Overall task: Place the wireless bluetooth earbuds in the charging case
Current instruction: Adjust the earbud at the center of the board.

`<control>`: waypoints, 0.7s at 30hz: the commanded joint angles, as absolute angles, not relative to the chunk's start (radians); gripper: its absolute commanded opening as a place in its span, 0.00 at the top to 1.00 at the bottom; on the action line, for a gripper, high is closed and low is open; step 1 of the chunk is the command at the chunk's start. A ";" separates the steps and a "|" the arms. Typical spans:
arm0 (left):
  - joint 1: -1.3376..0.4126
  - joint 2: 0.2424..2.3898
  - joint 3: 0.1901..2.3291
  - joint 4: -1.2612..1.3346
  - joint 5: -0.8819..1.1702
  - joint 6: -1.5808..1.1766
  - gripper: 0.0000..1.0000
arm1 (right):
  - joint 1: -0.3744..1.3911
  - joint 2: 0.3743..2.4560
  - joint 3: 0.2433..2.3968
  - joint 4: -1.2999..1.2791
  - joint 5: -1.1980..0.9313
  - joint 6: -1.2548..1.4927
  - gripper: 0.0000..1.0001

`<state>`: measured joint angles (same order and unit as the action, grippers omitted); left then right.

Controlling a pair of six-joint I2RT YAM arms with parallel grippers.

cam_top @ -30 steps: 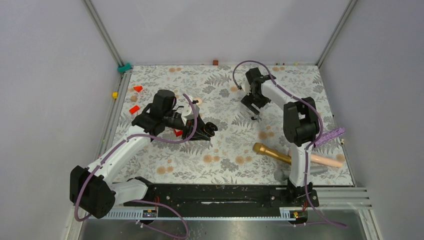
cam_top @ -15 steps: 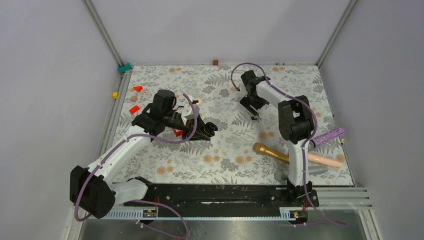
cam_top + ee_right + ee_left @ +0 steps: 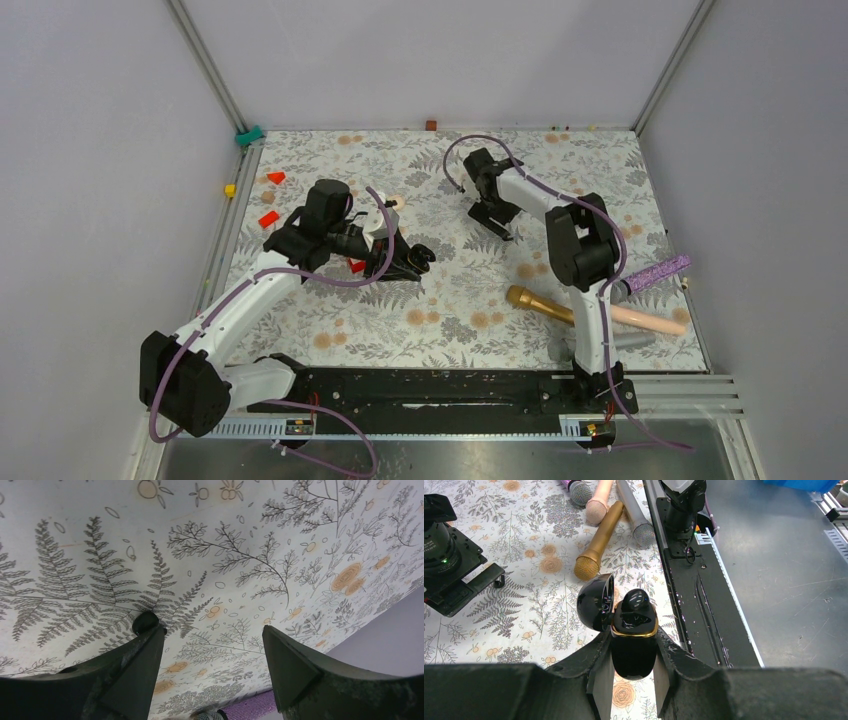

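Black earbud (image 3: 145, 621) — half hidden behind right claw (image 3: 210, 630).

No lettering, label, brand, number or sign can be read in any view. The black charging case (image 3: 634, 650) shows only a plain gold band around its rim, and the bench (image 3: 450, 290) cover beneath it bears a fern-and-flower print.

This was probably a robotics lab's test cell: plain grey wall panels (image 3: 100, 150) on aluminium posts (image 3: 205, 65) boxed in a fern-printed tabletop (image 3: 450, 300), and two white robot arms (image 3: 245, 295) stood bolted to a black rail (image 3: 420, 390).
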<state>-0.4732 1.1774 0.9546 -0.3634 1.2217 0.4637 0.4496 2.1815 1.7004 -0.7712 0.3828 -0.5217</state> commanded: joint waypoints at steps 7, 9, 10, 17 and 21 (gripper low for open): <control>-0.472 1.167 0.959 -0.320 1.218 0.462 1.00 | 0.461 2.131 1.725 -0.827 0.340 -0.490 0.21; -0.472 1.169 0.959 -0.319 1.216 0.462 1.00 | 0.452 2.104 1.735 -0.840 0.293 -0.464 0.21; -0.472 1.167 0.959 -0.319 1.217 0.461 1.00 | 0.445 2.096 1.745 -0.854 0.259 -0.444 0.22; -0.471 1.160 0.959 -0.319 1.214 0.458 1.00 | 0.416 2.062 1.750 -0.893 0.022 -0.315 0.30; -0.472 1.157 0.957 -0.318 1.214 0.460 1.00 | 0.405 2.064 1.756 -0.918 -0.136 -0.258 0.32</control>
<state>-0.4732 1.1774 0.9546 -0.3634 1.2167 0.4618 0.4160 2.1136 1.7184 -0.8658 0.0628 -0.3485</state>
